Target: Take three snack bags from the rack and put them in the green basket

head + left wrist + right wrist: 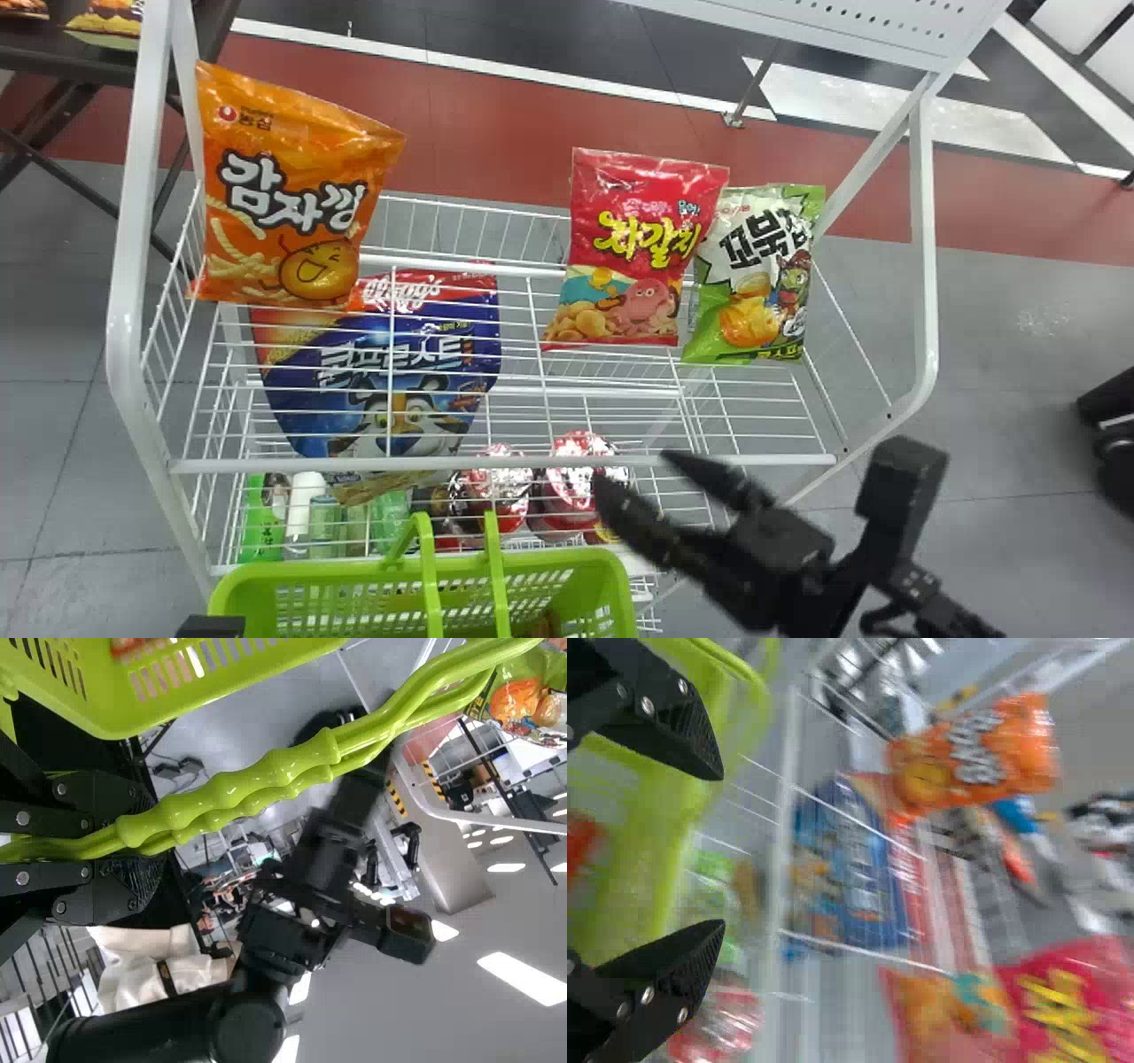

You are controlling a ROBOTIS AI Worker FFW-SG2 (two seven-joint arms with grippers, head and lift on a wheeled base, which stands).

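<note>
Jaws of left gripper (146, 846) closed on handles (257, 780) of green plastic basket (319, 573), seven o'clock; reddish item (579, 846) inside, perhaps first bag. White wire rack (505, 462): glossy orange bag (288, 190), ten; glossy red bag (640, 252), one; green-and-white bag (755, 279), two. Right gripper (723, 850), five, jaws open. Likely two to go.

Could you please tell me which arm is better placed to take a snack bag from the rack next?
The right, I'd judge: the right hand is open and empty near the rack, while the left hand grips the basket handles.
</note>
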